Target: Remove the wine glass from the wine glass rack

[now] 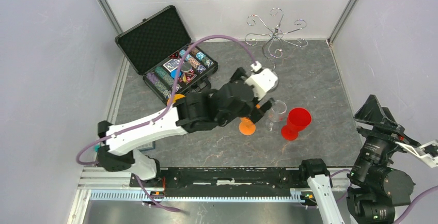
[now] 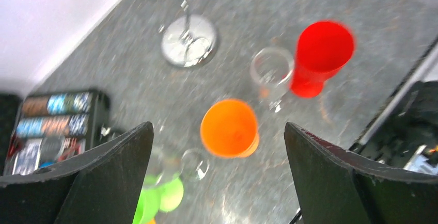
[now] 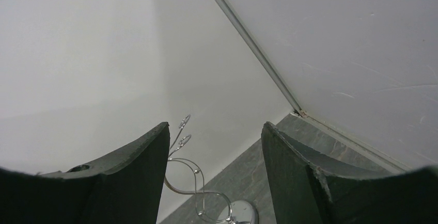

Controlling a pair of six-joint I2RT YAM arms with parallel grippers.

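Note:
The chrome wine glass rack (image 1: 276, 33) stands at the back of the table, and I see no glass on its curled arms. An orange wine glass (image 2: 229, 127) stands upright on the table, straight below my left gripper (image 2: 218, 127), whose jaws are wide open and touch nothing. In the top view only the orange foot (image 1: 247, 126) shows under that gripper (image 1: 264, 107). A clear wine glass (image 1: 276, 113) and a red one (image 1: 297, 122) stand just to its right. My right gripper (image 3: 214, 126) is open and empty, off the table's right edge, facing the rack (image 3: 199, 182).
An open black case of poker chips (image 1: 165, 53) lies at the back left. Another clear glass (image 2: 182, 164) and a green one (image 2: 157, 195) sit under my left arm. The rack's shiny round base (image 2: 188, 41) is near the back wall. White walls enclose three sides.

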